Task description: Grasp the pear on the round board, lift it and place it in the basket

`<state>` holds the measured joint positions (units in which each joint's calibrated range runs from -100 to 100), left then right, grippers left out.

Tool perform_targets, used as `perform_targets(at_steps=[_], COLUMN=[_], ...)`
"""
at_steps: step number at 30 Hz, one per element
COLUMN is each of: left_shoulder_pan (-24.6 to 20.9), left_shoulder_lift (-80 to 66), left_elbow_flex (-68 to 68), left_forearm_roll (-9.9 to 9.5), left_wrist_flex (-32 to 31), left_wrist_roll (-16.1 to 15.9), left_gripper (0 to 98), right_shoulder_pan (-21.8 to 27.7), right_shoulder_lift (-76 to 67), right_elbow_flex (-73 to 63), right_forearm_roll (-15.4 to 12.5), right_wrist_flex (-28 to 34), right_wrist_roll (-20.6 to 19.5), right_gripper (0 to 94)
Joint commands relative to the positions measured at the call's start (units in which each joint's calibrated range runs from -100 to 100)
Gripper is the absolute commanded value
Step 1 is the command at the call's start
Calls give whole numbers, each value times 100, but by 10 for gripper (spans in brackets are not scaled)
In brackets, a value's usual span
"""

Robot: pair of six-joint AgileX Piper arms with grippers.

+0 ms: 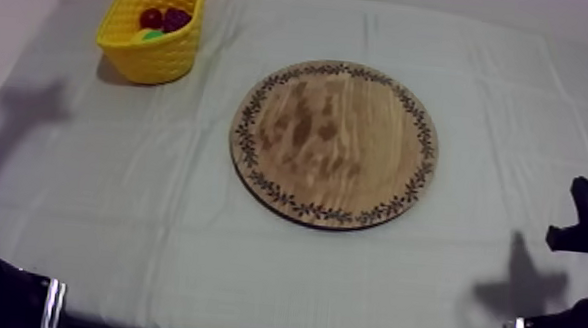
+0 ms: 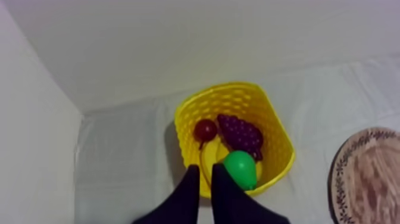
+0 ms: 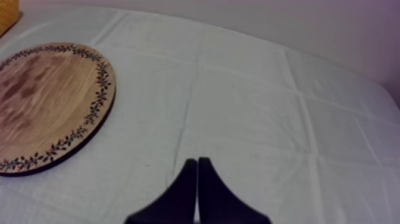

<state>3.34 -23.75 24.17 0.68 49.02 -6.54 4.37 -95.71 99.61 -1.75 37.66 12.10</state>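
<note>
Board [image 1: 334, 144] is lying on counter [image 1: 200, 259] beside yellow basket [image 1: 156, 60]. Left wrist view: pear [image 2: 240, 168] is sitting inside basket with grapes [image 2: 241, 132], banana [image 2: 213, 156] and small red fruit [image 2: 205, 129]. Left pincer [image 2: 204, 171] is hovering high above counter, away from basket, fingers slightly parted, empty. Right wrist view: right pincer [image 3: 197, 161] is resting closed, empty, well apart from basket.

Yellow basket [image 1: 156, 60]; green pear [image 2: 240, 168]; purple grapes [image 2: 241, 134]; brown board [image 1: 335, 144], dark leafy rim pattern.

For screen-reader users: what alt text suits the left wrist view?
A yellow basket on the grey-white cloth holds a pear, grapes, a banana and a small red fruit. The left gripper hovers high above the table, away from it, fingers slightly apart.
</note>
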Motion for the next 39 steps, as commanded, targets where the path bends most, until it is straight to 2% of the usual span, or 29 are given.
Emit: perform_targets(at_steps=[1,6,14,19,28,39], left_shoulder_pan=[-1,8,19,-55,-141,-153], left_shoulder_lift=[-991,-2060,-3751,-4764,-6287,-7300], left_elbow_flex=[781,1809,3561,4634,6302,7396], left_forearm_roll=[-15,-83,-114,-204,-227,-285], left_wrist_flex=[-217,-567,-1225,-1604,-1775,-1804], left_wrist_roll=[77,390,558,689,552,424], left_gripper=[37,22,15,4,1,0], right_shoulder_pan=[0,0,0,0,0,0], right_shoulder_lift=[-5,-5,-5,-5,-5,-5], right_elbow_flex=[5,5,5,5,5,5], right_forearm_roll=[2,2,2,2,2,2], right_wrist_flex=[0,0,0,0,0,0], right_wrist_roll=[-1,-1,-1,-1,1,-1], right_gripper=[3,3,3,3,3,3])
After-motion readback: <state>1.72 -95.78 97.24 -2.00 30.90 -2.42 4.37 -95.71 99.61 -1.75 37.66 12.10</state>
